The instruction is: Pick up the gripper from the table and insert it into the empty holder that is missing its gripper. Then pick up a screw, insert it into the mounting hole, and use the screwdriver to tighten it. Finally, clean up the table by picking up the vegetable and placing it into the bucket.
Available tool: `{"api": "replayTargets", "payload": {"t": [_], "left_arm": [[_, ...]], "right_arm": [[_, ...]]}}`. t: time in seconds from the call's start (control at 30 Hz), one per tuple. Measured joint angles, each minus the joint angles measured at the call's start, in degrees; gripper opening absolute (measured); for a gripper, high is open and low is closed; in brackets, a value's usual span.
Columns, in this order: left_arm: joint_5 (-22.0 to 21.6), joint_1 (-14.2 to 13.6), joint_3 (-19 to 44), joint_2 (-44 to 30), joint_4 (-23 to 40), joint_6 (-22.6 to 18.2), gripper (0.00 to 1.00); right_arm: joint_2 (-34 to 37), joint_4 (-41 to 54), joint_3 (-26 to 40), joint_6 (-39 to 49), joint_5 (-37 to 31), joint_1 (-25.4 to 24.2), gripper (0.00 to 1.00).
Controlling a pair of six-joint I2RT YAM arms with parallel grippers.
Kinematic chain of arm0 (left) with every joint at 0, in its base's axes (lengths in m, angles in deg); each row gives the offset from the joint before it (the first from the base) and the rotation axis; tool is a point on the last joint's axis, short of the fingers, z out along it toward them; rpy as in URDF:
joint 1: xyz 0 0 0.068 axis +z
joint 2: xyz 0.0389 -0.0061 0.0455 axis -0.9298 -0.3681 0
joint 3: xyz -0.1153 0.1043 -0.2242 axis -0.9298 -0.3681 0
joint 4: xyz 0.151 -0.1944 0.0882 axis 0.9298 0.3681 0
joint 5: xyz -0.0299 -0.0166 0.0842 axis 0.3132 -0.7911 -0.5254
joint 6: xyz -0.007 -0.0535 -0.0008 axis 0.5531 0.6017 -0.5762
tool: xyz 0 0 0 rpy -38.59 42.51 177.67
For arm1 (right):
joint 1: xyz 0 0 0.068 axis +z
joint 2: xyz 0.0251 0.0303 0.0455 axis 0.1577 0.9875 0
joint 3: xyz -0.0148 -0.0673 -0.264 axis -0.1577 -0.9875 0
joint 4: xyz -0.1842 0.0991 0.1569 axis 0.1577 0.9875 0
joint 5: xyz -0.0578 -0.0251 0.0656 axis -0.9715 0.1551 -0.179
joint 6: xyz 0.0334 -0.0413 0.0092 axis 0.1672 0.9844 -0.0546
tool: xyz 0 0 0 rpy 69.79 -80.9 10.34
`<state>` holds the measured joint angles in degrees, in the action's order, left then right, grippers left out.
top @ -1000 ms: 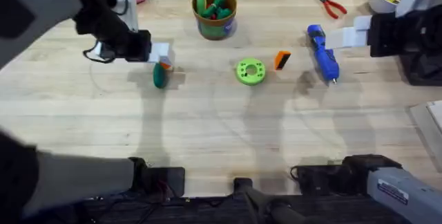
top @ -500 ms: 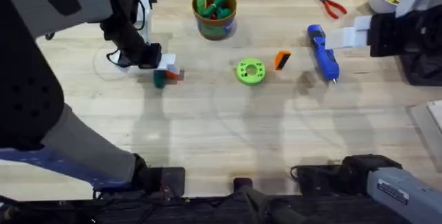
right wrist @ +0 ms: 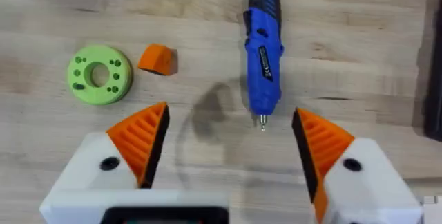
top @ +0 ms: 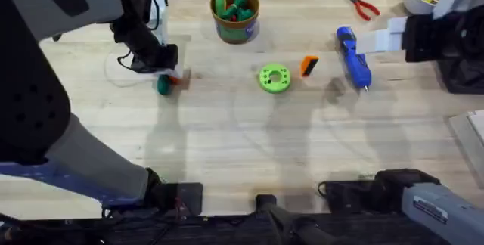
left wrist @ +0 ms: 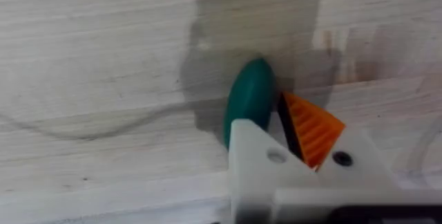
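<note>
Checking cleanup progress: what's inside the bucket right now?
The bucket holds several green pieces and something red, seen from overhead. Its bottom is covered by them. The vegetable is on the table at the left gripper.

The overhead camera looks down and forward across the table (top: 249, 147). The left wrist camera sits close above the vegetable (left wrist: 248, 99); the right wrist camera, higher, shares the screwdriver (right wrist: 264, 44) (overhead too (top: 352, 56)).

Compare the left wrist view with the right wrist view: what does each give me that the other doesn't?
Left wrist alone: the vegetable lying on the wood, against that arm's white holder.
Right wrist alone: the screwdriver, the loose gripper beside the green ring-shaped disc, and the right gripper with jaws wide apart.
Shared: the wooden table.
</note>
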<state>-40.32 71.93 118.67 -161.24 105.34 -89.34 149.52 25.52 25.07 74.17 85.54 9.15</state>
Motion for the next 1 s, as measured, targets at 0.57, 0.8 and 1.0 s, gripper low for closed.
{"api": "replayTargets", "payload": {"t": [0.57,0.8,1.0], "left_arm": [[1.1,-0.4,1.3,0.4,0.7,0.0,0.022],[0.8,-5.3,8.3,7.8,5.3,0.0,0.022],[0.5,-6.4,13.2,15.5,8.7,-0.2,0.347]], "right_arm": [[0.0,0.0,0.0,0.0,0.0,0.0,0.991],[0.0,0.0,0.0,0.0,0.0,0.0,0.992],[0.0,0.0,0.0,0.0,0.0,0.0,0.992]]}}
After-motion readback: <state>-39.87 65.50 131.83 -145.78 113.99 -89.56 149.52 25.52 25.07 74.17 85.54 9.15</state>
